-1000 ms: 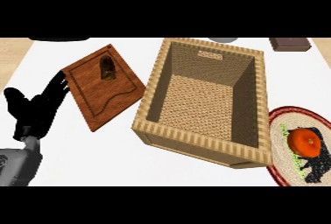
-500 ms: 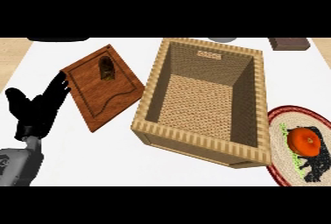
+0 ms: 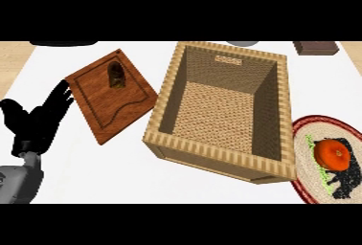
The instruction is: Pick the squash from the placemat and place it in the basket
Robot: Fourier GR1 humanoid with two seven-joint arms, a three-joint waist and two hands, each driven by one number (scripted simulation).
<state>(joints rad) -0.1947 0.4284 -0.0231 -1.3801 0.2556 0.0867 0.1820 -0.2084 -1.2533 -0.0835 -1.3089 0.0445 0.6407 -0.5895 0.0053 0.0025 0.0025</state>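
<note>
I look down at my table (image 3: 92,162). Its top is white and smooth, and a pale wood strip shows along the far edge. At the far side I see bits of three things, cut off by the edge of my view: something dark and flat at the left, something round and grey in the middle, and a dark brown block (image 3: 316,47) at the right.

In the middle stands the basket (image 3: 164,104). It is a big box shape made of woven straw, light tan, with tall walls and a ribbed rim. Its bottom has a fine woven look. It sits a bit turned.

Left of the basket lies a wooden cutting board (image 3: 113,103). It is reddish brown, flat, with a groove near its edge and a hole for a handle at the far end. It lies slanted, just beside the basket.

At the right is the placemat (image 3: 305,131). It is round, woven, cream with a dark red rim. The squash (image 3: 335,154) is on it. It is round and orange.

My right hand (image 3: 350,179) is out of my view. I cannot tell if its fingers are open or curled.

My left hand (image 3: 35,119) is at the left edge, resting, with its fingers spread and up.
</note>
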